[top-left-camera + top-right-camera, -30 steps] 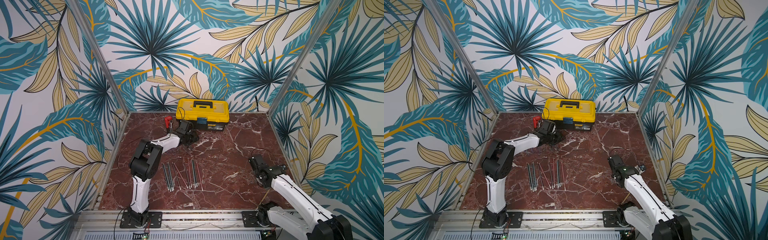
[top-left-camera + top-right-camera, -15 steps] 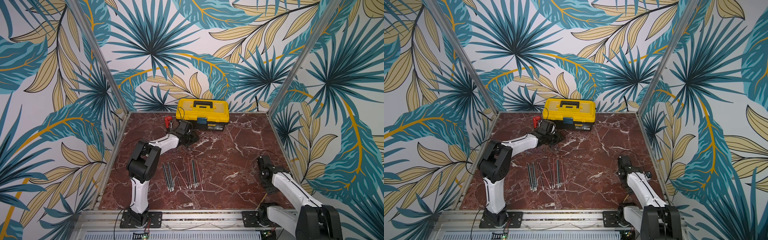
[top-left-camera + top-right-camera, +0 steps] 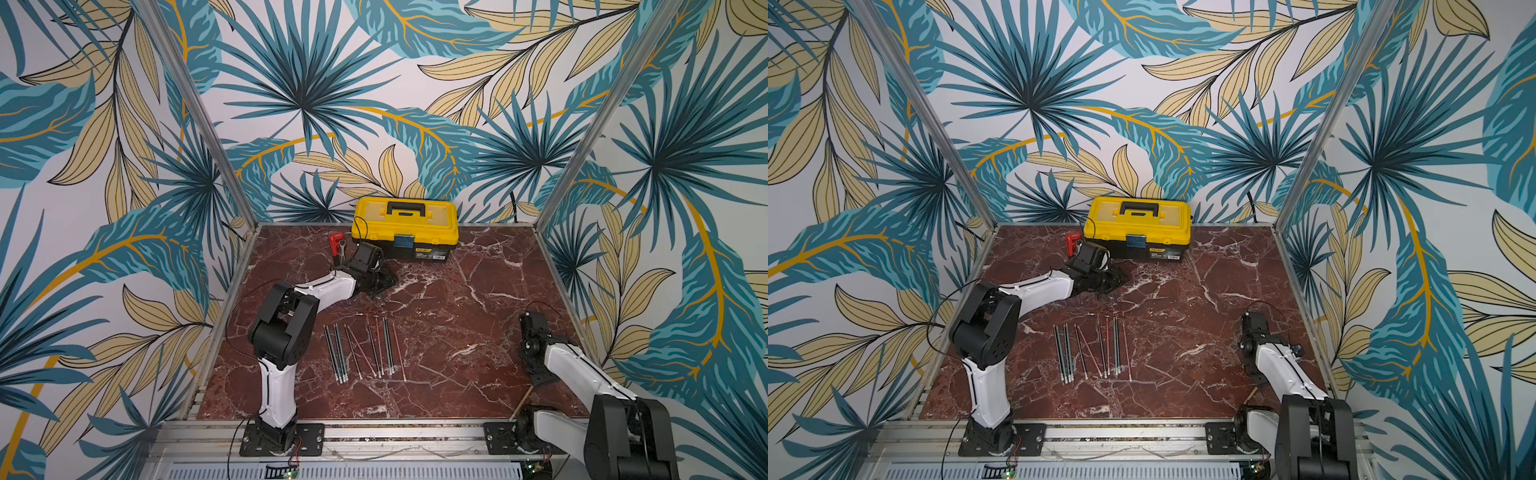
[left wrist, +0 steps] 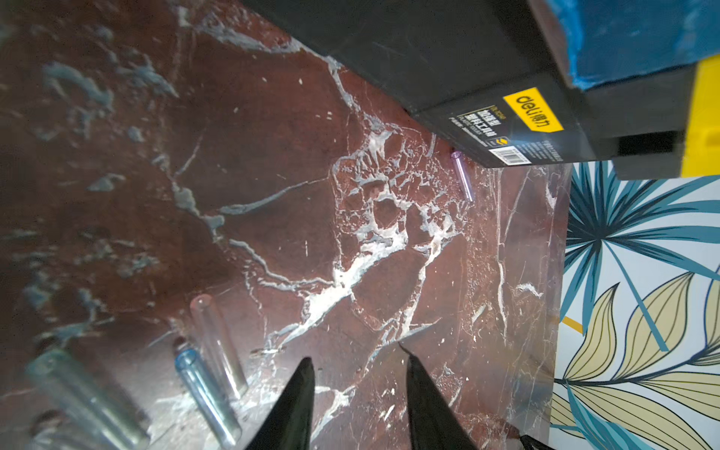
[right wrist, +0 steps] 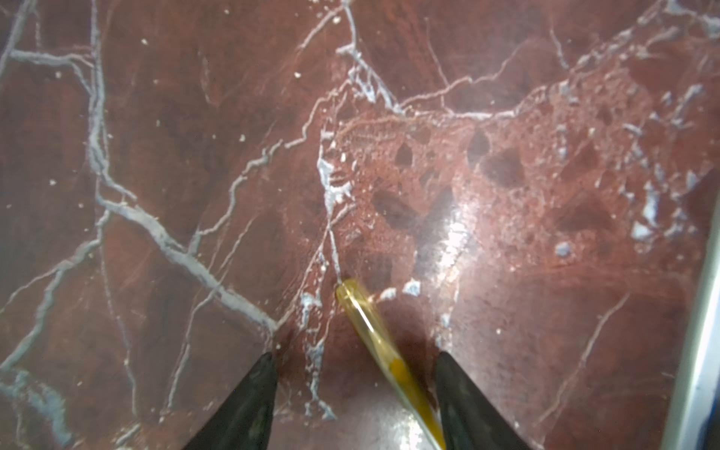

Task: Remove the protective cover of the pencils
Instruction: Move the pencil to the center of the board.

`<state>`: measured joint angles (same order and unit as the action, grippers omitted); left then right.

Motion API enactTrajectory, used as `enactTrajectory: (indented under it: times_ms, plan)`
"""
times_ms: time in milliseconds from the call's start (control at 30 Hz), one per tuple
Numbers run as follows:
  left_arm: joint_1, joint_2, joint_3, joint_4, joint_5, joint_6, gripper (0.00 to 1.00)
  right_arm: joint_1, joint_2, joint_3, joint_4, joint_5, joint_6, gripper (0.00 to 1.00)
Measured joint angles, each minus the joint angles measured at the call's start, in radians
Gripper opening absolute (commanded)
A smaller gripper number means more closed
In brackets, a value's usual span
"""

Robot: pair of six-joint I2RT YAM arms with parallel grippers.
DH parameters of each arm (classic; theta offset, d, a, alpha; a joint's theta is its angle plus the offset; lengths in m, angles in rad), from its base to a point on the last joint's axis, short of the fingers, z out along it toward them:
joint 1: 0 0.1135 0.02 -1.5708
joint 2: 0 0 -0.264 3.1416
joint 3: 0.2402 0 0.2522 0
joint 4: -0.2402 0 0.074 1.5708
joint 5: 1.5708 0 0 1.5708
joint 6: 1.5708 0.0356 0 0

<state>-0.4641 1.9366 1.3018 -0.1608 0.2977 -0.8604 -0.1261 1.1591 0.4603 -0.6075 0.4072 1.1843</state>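
Though toolbox [image 3: 405, 226] sits shut, contents hidden; pencils [image 3: 339, 352] lie outside.

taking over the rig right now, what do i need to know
Left gripper: open, empty, low by the toolbox, beside loose caps on the table.
Right gripper: open, astride the yellow pencil near the front right corner; its cap looks on.
Pencils: row mid-table, neither gripper touching.
Done: several caps off. Left: uncap the yellow pencil; row's tips too small to check.
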Motion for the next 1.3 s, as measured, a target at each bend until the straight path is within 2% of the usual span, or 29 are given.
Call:
enactTrajectory:
  times_ms: [100, 467, 667, 833, 1033, 1300]
  plan:
    - [0.0, -0.052, -0.031, 0.0, 0.0, 0.0, 0.4, -0.002, -0.004, 0.001, 0.025, -0.037, -0.064, 0.48]
    - [0.011, -0.162, -0.122, 0.005, 0.007, 0.008, 0.4, -0.004, 0.078, 0.056, 0.227, -0.257, -0.218, 0.47]
    - [0.039, -0.207, -0.161, 0.003, 0.021, 0.025, 0.4, 0.006, 0.079, 0.056, 0.277, -0.38, -0.266, 0.48]
    - [0.062, -0.232, -0.164, 0.001, 0.039, 0.035, 0.4, 0.038, 0.061, 0.061, 0.24, -0.428, -0.303, 0.56]
    - [0.067, -0.241, -0.165, 0.0, 0.055, 0.038, 0.4, 0.142, 0.016, 0.084, 0.148, -0.412, -0.314, 0.56]
    - [0.067, -0.241, -0.165, -0.001, 0.066, 0.038, 0.4, 0.347, 0.017, 0.098, 0.09, -0.36, -0.295, 0.54]
